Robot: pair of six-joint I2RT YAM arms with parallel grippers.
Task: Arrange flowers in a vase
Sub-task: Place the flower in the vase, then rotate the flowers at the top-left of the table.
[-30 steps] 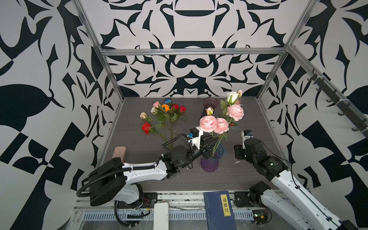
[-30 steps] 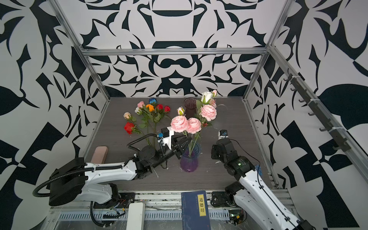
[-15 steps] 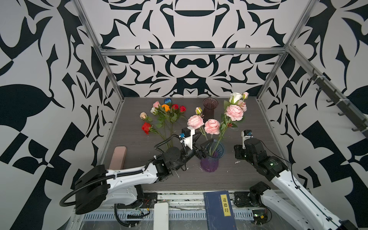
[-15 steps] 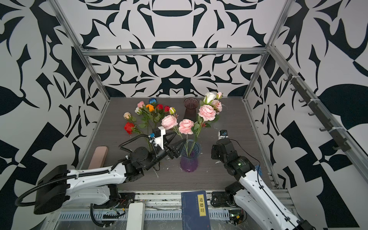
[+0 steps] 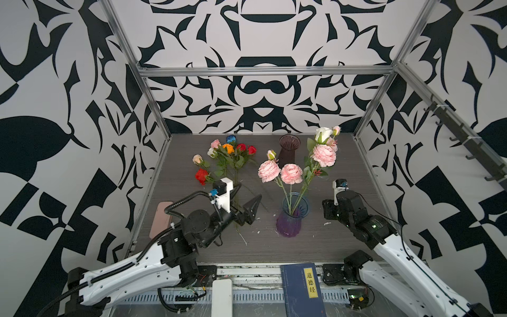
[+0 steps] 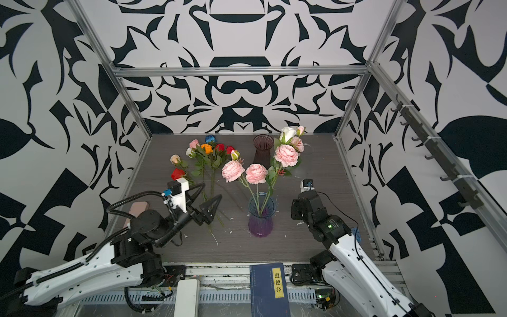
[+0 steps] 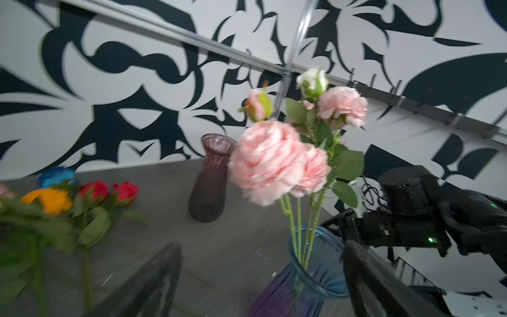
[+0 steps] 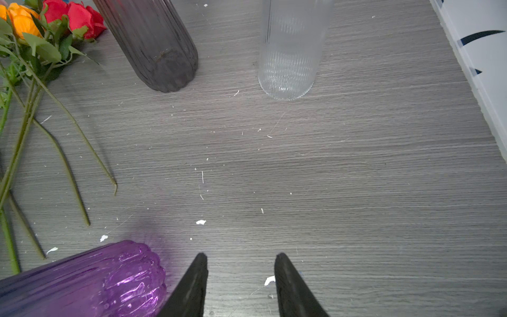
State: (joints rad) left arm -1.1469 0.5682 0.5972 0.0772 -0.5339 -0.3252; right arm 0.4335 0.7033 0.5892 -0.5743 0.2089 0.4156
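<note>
A blue-and-purple glass vase [image 5: 292, 219] [image 6: 260, 216] [image 7: 310, 277] stands near the table's front. It holds ruffled pink flowers [image 5: 291, 173] [image 7: 267, 162] and a white rose [image 5: 323, 134]. More flowers [image 5: 230, 153] [image 6: 208, 153] lie on the table at the back left, in red, orange, blue and peach. My left gripper [image 5: 248, 193] [image 6: 211, 190] [image 7: 262, 244] hovers left of the vase over the loose stems, open wide and empty. My right gripper [image 8: 241, 256] is open just right of the vase's base [image 8: 82, 277], with nothing between its fingers.
A dark purple vase [image 5: 288, 149] [image 8: 153, 46] and a clear ribbed glass [image 8: 290, 49] stand at the back. A pink flat object [image 5: 162, 219] lies at the front left. A blue book [image 5: 301, 291] and a white block [image 5: 221, 297] sit on the front rail.
My left gripper has opened, let go of the pink flowers now standing in the vase, and drawn back to the left. The right arm has not moved.
</note>
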